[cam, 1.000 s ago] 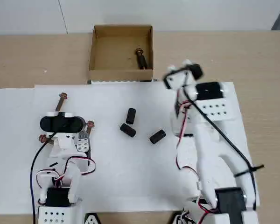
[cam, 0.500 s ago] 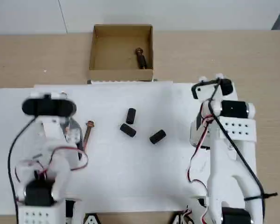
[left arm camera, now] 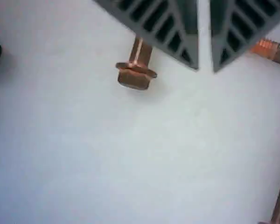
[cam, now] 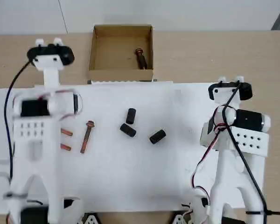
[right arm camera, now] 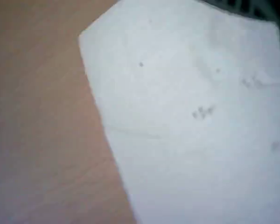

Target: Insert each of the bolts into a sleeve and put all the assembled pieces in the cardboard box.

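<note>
Three black sleeves (cam: 131, 115) (cam: 128, 130) (cam: 157, 136) lie apart on the white paper (cam: 144, 182). A copper bolt (cam: 87, 136) lies to their left, and two more bolt ends (cam: 66, 132) (cam: 65, 147) poke out from under my left arm (cam: 35, 121). In the left wrist view my left gripper (left arm camera: 205, 69) hangs above the paper, shut with only a slit between its grey fingers (left arm camera: 170, 28) and nothing held. A bolt head (left arm camera: 135, 77) sits beside it. The cardboard box (cam: 97, 51) holds one assembled piece (cam: 140, 58). My right arm (cam: 238, 130) stands over the paper's right edge.
The right wrist view looks down on the paper's corner (right arm camera: 191, 121) and bare wooden table (right arm camera: 37, 116). Cables hang along both arms. Open paper lies between the sleeves and the near edge.
My left arm has lifted off the bolts and swung toward the far left, uncovering them. The right arm has drawn away from the box to the paper's right side.
</note>
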Robot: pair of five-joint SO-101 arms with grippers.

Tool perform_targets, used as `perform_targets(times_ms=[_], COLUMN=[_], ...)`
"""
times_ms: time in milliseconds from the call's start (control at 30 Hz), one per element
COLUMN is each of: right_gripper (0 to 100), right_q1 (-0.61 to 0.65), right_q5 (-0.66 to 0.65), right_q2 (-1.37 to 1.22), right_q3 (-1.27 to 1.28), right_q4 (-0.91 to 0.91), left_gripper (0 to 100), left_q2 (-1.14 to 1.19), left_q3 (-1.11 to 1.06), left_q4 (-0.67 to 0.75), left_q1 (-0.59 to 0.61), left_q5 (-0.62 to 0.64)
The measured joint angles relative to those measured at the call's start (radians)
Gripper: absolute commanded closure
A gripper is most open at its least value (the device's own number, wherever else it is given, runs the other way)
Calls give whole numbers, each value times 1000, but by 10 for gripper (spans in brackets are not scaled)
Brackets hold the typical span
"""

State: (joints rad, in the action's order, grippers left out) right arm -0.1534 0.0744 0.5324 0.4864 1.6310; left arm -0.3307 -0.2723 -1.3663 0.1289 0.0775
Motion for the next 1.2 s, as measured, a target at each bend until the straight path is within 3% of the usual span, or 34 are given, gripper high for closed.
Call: perform_targets(times_ms=[267,567,800,1200], right_gripper=[995,995,995,995], right_q1=[2,2,2,2], right_q5=[0,2,2,-8], right_q2=[0,0,0,0], right_q3=[0,0,0,0], right_q4=[-9,-74,-92,-92], left_gripper=[994,992,900,859], left_q2=[379,687,868,984], left_q3=[330,658,841,904], left_q4=[-127,-315,-358,-358], left_q1=[75,81,81,178], left_q5=[-232,-381,-402,-439])
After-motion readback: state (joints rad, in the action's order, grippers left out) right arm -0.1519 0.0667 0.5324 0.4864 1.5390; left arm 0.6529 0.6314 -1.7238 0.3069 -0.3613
